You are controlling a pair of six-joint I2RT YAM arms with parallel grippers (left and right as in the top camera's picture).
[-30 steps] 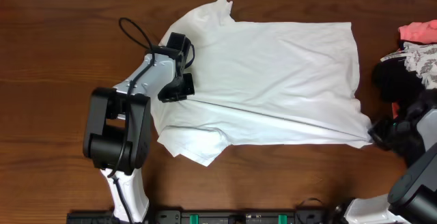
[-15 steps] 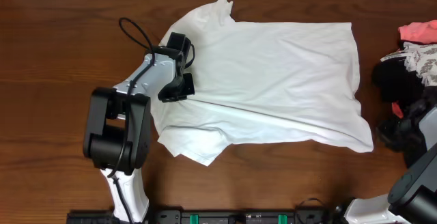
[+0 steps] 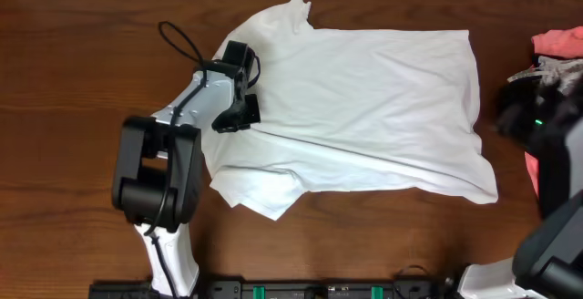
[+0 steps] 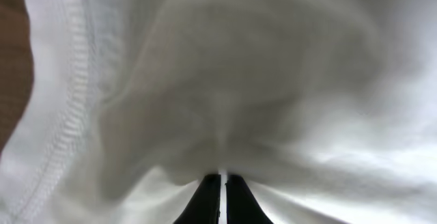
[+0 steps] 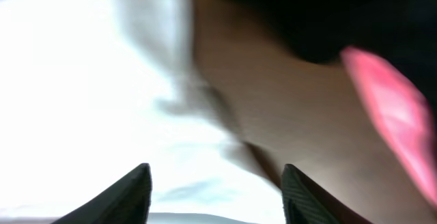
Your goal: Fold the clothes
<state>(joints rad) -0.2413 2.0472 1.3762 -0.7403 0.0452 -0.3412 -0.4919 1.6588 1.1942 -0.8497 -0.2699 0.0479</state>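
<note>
T-shirt (image 3: 364, 98), plain white, lies spread on the brown wooden tabletop (image 3: 55, 108), with its body toward the right and its neck end toward the left.

1. Nearest to us, the left arm (image 3: 155, 171) rises from the near edge of the tabletop and reaches away over the cloth.
2. Beside it, one short sleeve (image 3: 260, 194) lies folded in at the near left corner of the garment.
3. A long crease (image 3: 364, 153) runs from the left tool across to the near right corner, which lies flat on the wood.
4. We find the left tool (image 4: 222, 177) pressed together, pinching a thin fold of the T-shirt; the wrist view shows the cloth gathered toward the fingertips, with a stitched hem at the left.
5. The right tool (image 5: 215, 171) is spread wide with nothing between its fingers. It stands off the right edge of the T-shirt, apart from the cloth; the overhead view shows it blurred.
6. Farther right, a heap of dark clothing (image 3: 519, 108) lies at the tabletop edge, with a pink garment (image 3: 557, 40) behind it.
7. Farthest from us, the second sleeve (image 3: 290, 15) points toward the far edge.
</note>
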